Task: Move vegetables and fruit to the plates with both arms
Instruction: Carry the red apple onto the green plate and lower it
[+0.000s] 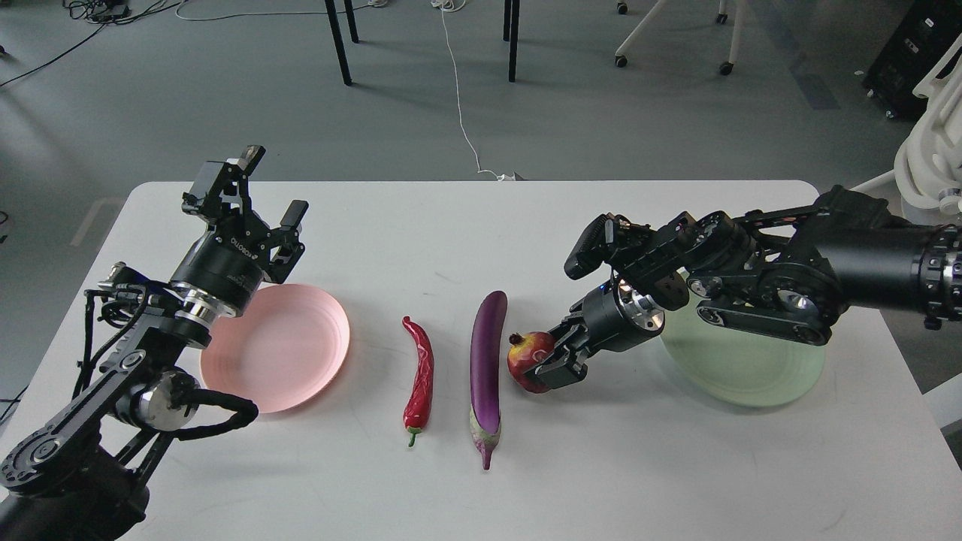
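Note:
A dark red pomegranate [527, 358] is held in my right gripper [543, 362], just right of the purple eggplant [486, 368]. The red chili pepper [419, 382] lies left of the eggplant. The pale pink plate [289, 356] is at the left; my left gripper [259, 197] is open and empty above its far left rim. The pale green plate [740, 361] is at the right, partly hidden by my right arm. The yellow-green fruit is out of view.
The table's far edge runs behind both grippers. Beyond it are a grey floor, black chair legs [338, 41], a white cable [460, 105] and a white object at the far right [932, 150].

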You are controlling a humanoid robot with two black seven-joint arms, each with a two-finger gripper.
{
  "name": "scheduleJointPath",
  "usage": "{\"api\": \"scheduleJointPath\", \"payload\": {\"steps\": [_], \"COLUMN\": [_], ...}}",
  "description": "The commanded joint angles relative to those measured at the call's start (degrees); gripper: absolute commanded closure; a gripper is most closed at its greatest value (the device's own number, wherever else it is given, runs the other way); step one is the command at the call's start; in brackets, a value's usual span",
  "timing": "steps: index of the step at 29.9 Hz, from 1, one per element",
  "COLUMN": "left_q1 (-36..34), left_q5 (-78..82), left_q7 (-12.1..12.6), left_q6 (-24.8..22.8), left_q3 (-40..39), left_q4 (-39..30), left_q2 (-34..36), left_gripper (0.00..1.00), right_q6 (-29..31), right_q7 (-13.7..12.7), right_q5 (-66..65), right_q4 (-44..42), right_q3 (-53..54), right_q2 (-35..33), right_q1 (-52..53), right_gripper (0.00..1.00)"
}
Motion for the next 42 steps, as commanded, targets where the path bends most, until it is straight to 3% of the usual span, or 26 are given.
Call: {"api": "scheduleJointPath", "payload": {"steps": [1, 9, 14, 27, 31, 33, 34, 42], "left_q1": [0.00, 0.00, 0.00, 0.00, 0.00, 0.00, 0.00, -0.18], "left_q5": [0.00, 0.00, 0.00, 0.00, 0.00, 0.00, 0.00, 0.00], "left_q7": [0.00, 0.00, 0.00, 0.00, 0.09, 0.09, 0.09, 0.09], "left_q6": [0.01, -0.08, 0.01, 0.01, 0.01, 0.01, 0.01, 0.01], "left_q3": [0.10, 0.36, 0.62, 0.98, 0.98, 0.98, 0.98, 0.80], "left_q4": [0.01, 0.01, 0.01, 0.01, 0.01, 0.01, 0.01, 0.01], "left_q2": [0.01, -0.25, -0.34, -0.34, -0.26, -0.17, -0.17, 0.27], "left_gripper": [0.01, 0.01, 0.01, 0.01, 0.01, 0.01, 0.01, 0.01], "right_q6": [0.00, 0.09, 0.09, -0.53, -1.32, -1.41, -1.41, -1.32], "right_q7": [-0.01, -0.01, -0.01, -0.01, -0.01, -0.01, -0.01, -0.01], "right_q5": [-0.10, -6.59, -12.58, -13.99, -13.99, -13.99, -13.90, -11.89], "right_q4": [3.49, 10.52, 10.97, 6.14, 5.78, 5.08, 4.82, 5.34], "right_q3": [0.04, -0.23, -0.23, 0.04, 0.04, 0.13, 0.13, 5.65], "right_q2": [-6.56, -23.52, -30.74, -31.63, -30.40, -30.40, -30.40, -30.84], "right_q1": [2.14, 3.02, 1.10, -4.71, -5.42, -5.59, -5.59, -5.77], "right_gripper": [0.52, 0.51, 0.50, 0.47, 0.32, 0.13, 0.09, 0.03]}}
